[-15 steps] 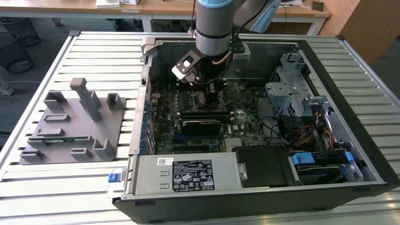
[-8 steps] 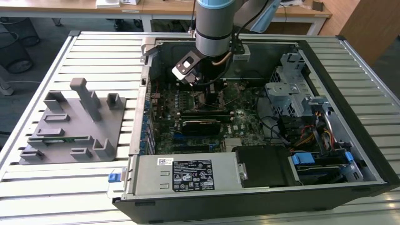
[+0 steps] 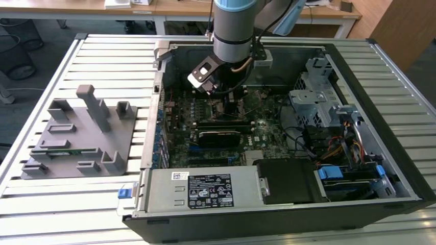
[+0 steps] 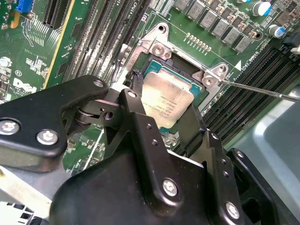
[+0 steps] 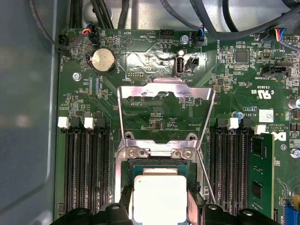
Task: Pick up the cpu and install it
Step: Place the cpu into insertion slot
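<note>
Exterior view first. The arm (image 3: 235,30) reaches down into the open computer case (image 3: 381,102) on the slatted desk (image 3: 68,214). The gripper (image 3: 225,96) is low over the motherboard (image 3: 204,115), and its own body hides whatever's between the fingers. The white label (image 3: 208,190) on the power supply has print too small for us to read.

In the second wrist view, the gripper (image 4: 161,105) is clamped on the cpu (image 4: 166,101), with black fingers (image 4: 133,105) against two opposite edges, right at the socket (image 4: 159,49). There's faint print on the chip's lid, but we can't make it out.

In the first wrist view, the cpu (image 5: 159,199) sits inside the socket frame and is partly cut off by the picture's edge. The load plate (image 5: 166,91) stands open. Honestly, we can't tell if the chip is fully seated or just hovering above.
</note>
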